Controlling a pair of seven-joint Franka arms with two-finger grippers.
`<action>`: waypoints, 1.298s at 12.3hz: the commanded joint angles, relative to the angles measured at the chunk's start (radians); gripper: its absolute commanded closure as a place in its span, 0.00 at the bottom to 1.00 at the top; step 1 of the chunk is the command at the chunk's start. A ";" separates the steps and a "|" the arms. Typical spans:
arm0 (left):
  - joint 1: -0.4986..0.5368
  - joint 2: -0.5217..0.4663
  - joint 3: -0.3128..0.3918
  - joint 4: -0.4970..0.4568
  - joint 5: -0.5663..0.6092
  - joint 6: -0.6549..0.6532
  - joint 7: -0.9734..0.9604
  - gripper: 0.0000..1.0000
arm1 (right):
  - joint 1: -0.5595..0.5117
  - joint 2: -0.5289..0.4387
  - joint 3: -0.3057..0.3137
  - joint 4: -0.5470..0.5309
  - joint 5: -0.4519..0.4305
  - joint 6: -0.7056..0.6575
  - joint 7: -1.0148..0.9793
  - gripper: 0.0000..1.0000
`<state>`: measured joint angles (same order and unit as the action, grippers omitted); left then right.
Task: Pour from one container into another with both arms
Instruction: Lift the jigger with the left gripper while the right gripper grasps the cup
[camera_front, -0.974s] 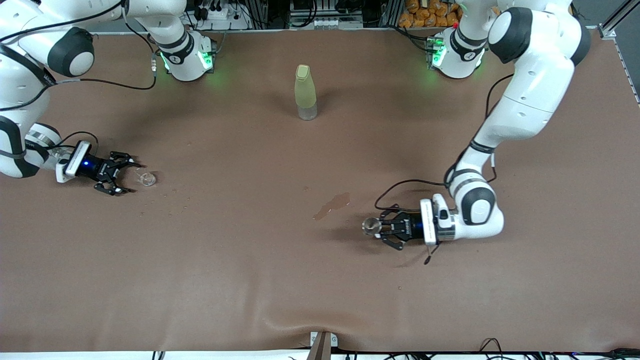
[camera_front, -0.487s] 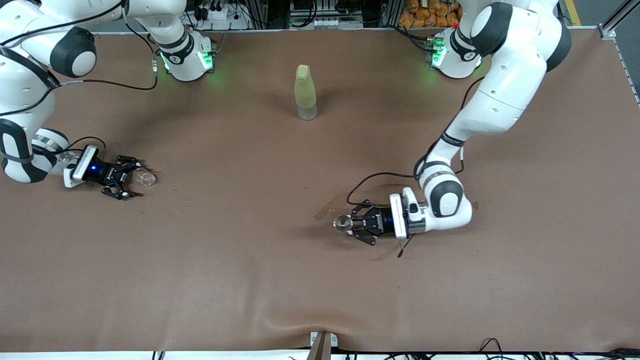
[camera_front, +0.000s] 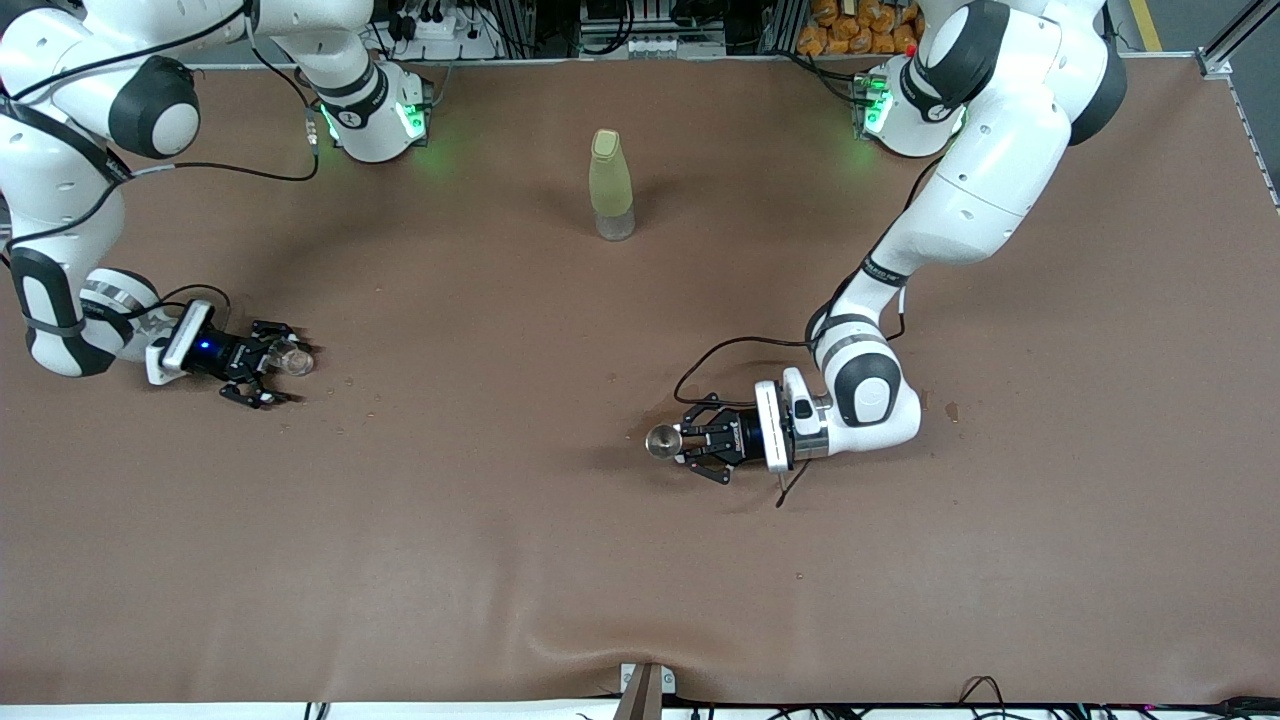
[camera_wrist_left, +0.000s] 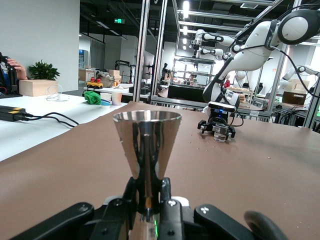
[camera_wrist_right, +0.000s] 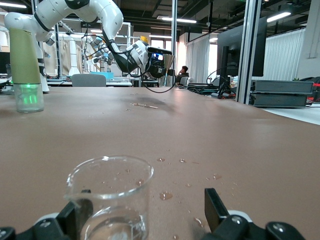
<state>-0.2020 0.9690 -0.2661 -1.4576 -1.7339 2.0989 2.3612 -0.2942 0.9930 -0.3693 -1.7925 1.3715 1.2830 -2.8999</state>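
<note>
Over table | left gripper (camera_front: 676, 445) clamps stemmed cup (camera_front: 659, 441) | no readable writing

A brown worktop (camera_front: 480, 560) carries everything. A tall yellow-green bottle (camera_front: 610, 185) stands upright on it midway between the two arm bases. A small clear glass tumbler (camera_front: 294, 361) rests on it toward the right arm's end. Scattered droplets (camera_front: 355, 405) lie near the tumbler, and a small dark spot (camera_front: 950, 409) marks the surface toward the left arm's end.
</note>
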 joint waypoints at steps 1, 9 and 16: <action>-0.011 -0.016 0.002 -0.013 -0.048 0.032 0.023 1.00 | 0.015 0.038 0.012 -0.019 0.015 0.009 -0.443 0.00; -0.048 -0.015 0.002 -0.013 -0.157 0.062 0.098 1.00 | 0.035 0.036 0.023 -0.024 0.032 0.009 -0.438 0.82; -0.053 -0.019 0.002 -0.013 -0.170 0.062 0.086 1.00 | 0.076 0.007 0.058 -0.022 0.032 -0.004 -0.332 1.00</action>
<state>-0.2510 0.9704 -0.2670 -1.4605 -1.8682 2.1521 2.4343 -0.2564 0.9930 -0.3106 -1.7845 1.3896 1.2864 -2.8766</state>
